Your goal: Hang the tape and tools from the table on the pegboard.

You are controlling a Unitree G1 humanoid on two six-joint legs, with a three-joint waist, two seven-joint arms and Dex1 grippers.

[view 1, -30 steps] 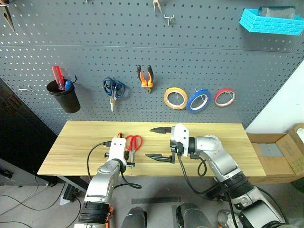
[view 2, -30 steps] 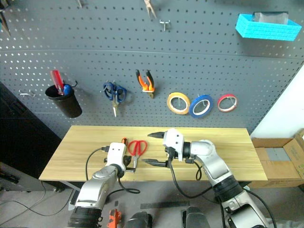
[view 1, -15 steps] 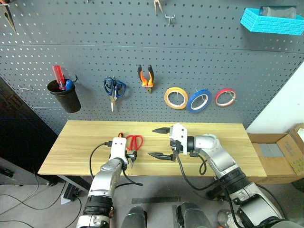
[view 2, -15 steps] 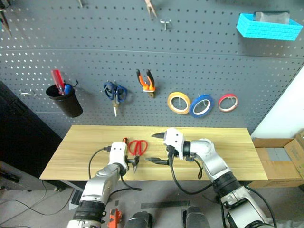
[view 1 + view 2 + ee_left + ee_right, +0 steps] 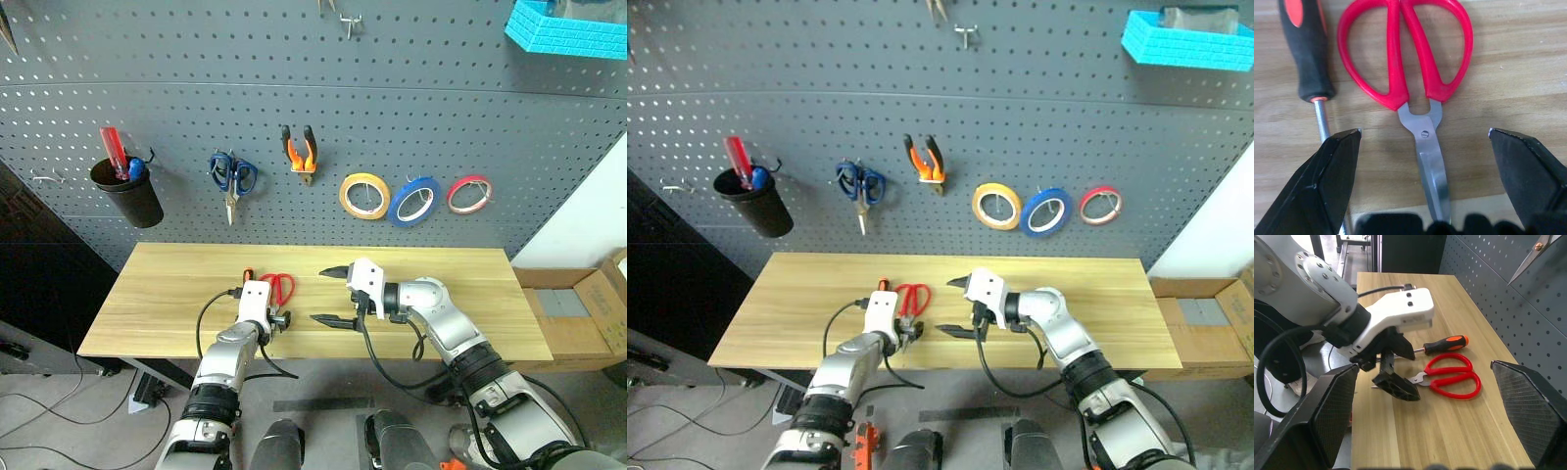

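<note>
Red-handled scissors [image 5: 1405, 63] flat on the table [image 5: 157, 294], near the front edge, left of the middle, handles toward the pegboard [image 5: 294, 59], blades toward the front edge. Screwdriver [image 5: 1308, 54] lies just beside them on their left, orange-and-black handle toward the board, shaft toward the front edge; whether the two touch is unclear.

Left gripper [image 5: 1425, 161] spread wide, low over the scissor blades. One black finger sits over the screwdriver shaft, the other over bare wood on the far side of the blades; nothing gripped.

Right gripper [image 5: 331, 295] also wide open, empty, just right of the scissors above the table's middle, pointing left toward the left gripper.

On the pegboard: pliers [image 5: 299, 154] with orange-and-black handles hang above the table's middle. Blue tape [image 5: 412, 201] hangs right of them, between a yellow tape roll [image 5: 364, 196] and a red tape roll [image 5: 469, 193]. Blue-handled scissors [image 5: 232, 180] hang left of the pliers. A black cup [image 5: 127, 194] hangs farther left with red and blue handles sticking out. Blue basket [image 5: 568, 29] at the board's top right.
</note>
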